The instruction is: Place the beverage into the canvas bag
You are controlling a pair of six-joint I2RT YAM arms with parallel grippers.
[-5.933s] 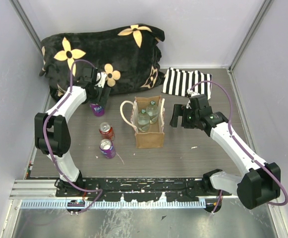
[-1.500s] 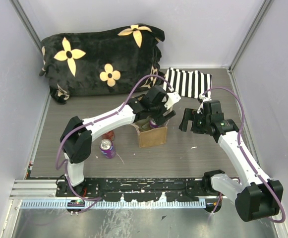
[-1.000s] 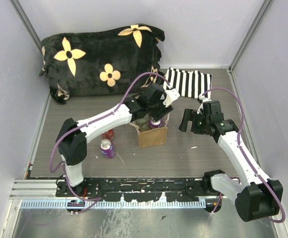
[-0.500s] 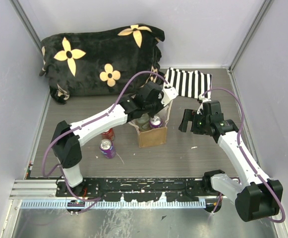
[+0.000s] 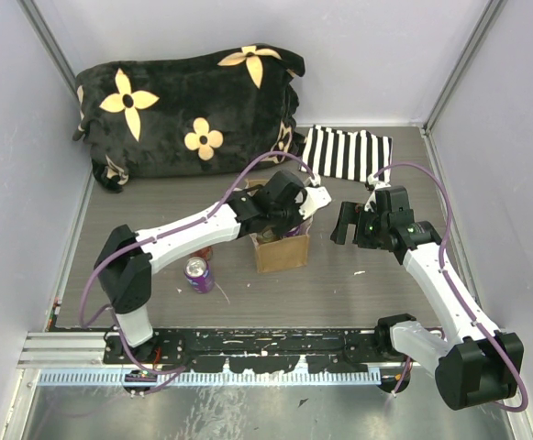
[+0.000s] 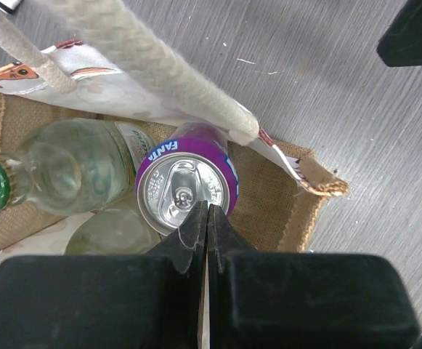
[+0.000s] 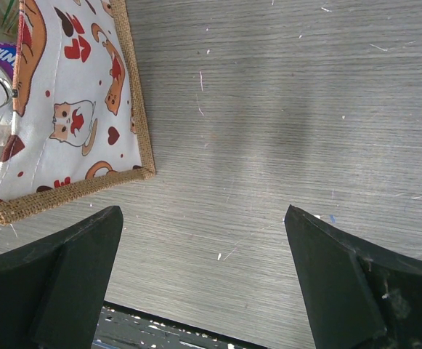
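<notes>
Purple can (image 6: 187,190) standing inside canvas bag (image 6: 272,211) beside two bottles (image 6: 58,171), left hand (image 6: 205,211) hanging closed and empty just above it, right hand (image 7: 202,211) hovering wide open over worktop (image 7: 269,109) beside bag.

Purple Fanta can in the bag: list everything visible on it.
The purple Fanta can stands upright inside the canvas bag, near its burlap end wall. It has a silver metal top with the tab flat, so it looks unopened, and white lettering on the purple side. It sits against a clear glass bottle with a green cap. A cream rope handle crosses above its rim. The left gripper, shut, hangs over its top, gripping nothing.
</notes>
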